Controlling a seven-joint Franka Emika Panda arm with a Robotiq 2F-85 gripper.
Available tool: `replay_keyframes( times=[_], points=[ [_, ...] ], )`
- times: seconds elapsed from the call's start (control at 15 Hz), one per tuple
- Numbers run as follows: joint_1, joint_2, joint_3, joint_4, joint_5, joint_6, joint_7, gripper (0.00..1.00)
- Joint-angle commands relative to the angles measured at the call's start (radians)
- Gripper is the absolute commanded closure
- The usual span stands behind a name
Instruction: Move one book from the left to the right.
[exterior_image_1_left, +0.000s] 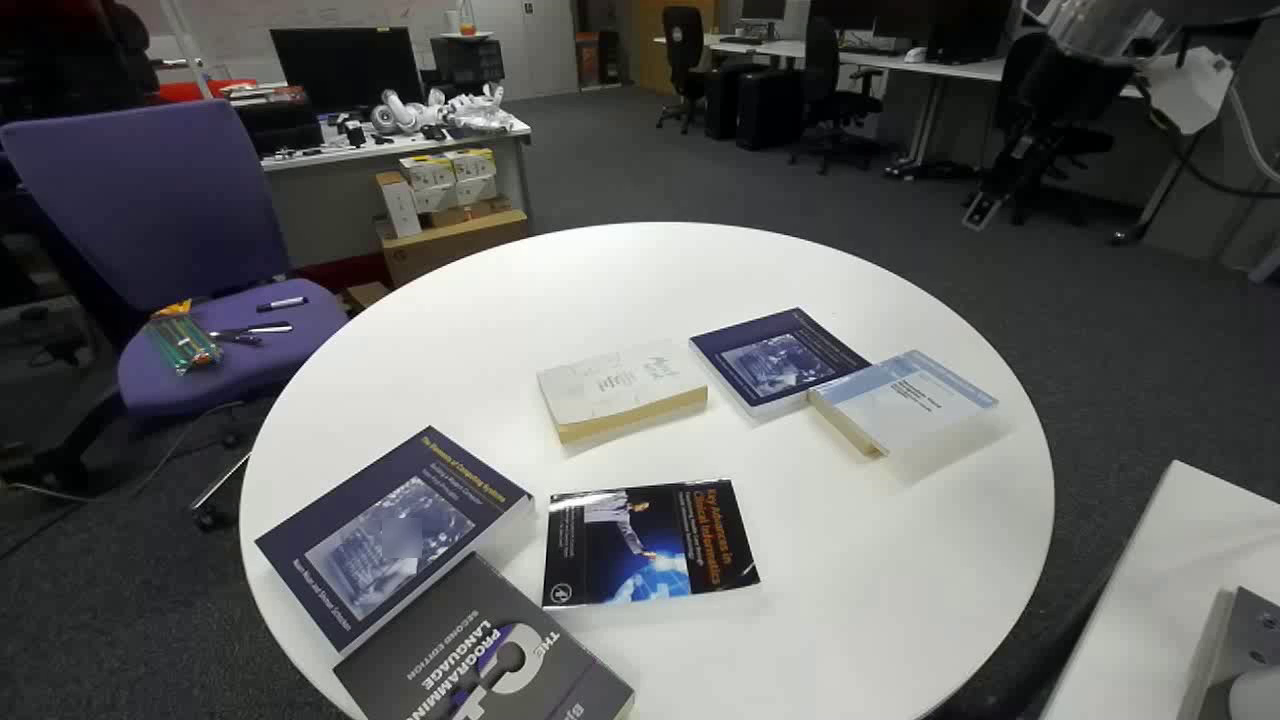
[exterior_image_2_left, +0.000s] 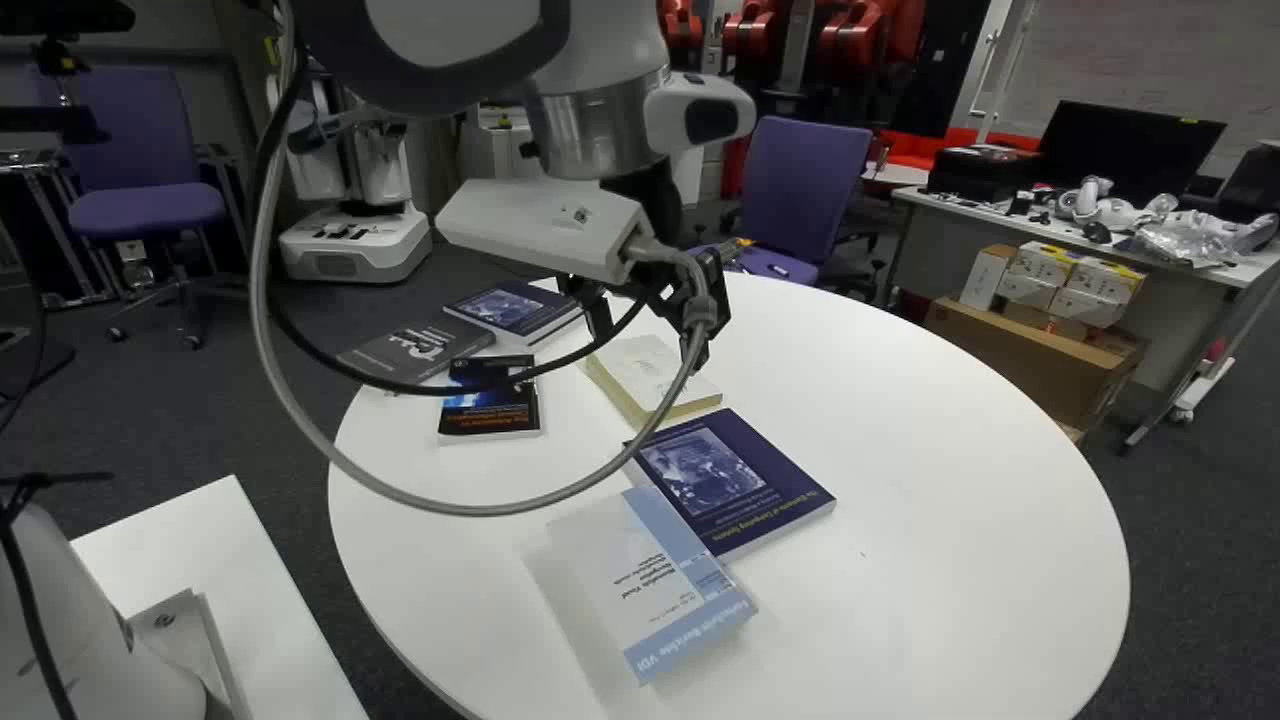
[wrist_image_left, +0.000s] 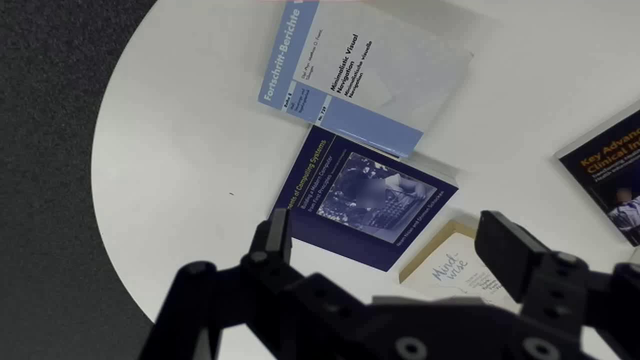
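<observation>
Several books lie on a round white table (exterior_image_1_left: 860, 600). In an exterior view, a dark blue book (exterior_image_1_left: 390, 540), a grey "C" book (exterior_image_1_left: 480, 650) and a black clinical informatics book (exterior_image_1_left: 650, 545) form one group. A white "Mindwise" book (exterior_image_1_left: 620, 385), a second dark blue book (exterior_image_1_left: 780, 355) and a pale blue-and-white book (exterior_image_1_left: 905, 400) are farther right. The pale book overlaps the blue book's edge. My gripper (wrist_image_left: 385, 235) is open and empty, above the table. In the wrist view, the blue book (wrist_image_left: 370, 195) and the white book (wrist_image_left: 460, 272) show beyond and between its fingers.
A purple chair (exterior_image_1_left: 230, 340) with pens and a packet stands by the table. A white side table (exterior_image_1_left: 1180, 590) is close to the round table. A desk with boxes (exterior_image_2_left: 1050, 330) stands behind. A cable loop (exterior_image_2_left: 480, 510) hangs from the arm.
</observation>
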Motion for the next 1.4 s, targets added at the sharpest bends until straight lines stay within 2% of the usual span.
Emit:
replay_keyframes(
  times=[0.0, 0.2, 0.47, 0.67, 0.93, 1.2, 1.27, 1.33],
  points=[
    [-0.018, 0.004, 0.019, 0.001, 0.013, -0.002, -0.009, 0.0],
    [0.083, 0.048, -0.004, -0.006, 0.161, 0.053, -0.076, 0.0],
    [0.221, 0.182, 0.049, 0.031, 0.339, 0.148, -0.104, 0.0],
    [0.29, 0.328, 0.112, 0.088, 0.445, 0.232, -0.094, 0.0],
    [0.293, 0.515, 0.231, 0.232, 0.574, 0.273, -0.129, 0.0],
    [0.198, 0.651, 0.387, 0.415, 0.839, 0.202, -0.313, 0.0],
    [0.171, 0.67, 0.413, 0.443, 0.873, 0.168, -0.337, 0.0],
    [0.189, 0.624, 0.411, 0.357, 0.782, 0.237, -0.244, 0.0]
  ],
)
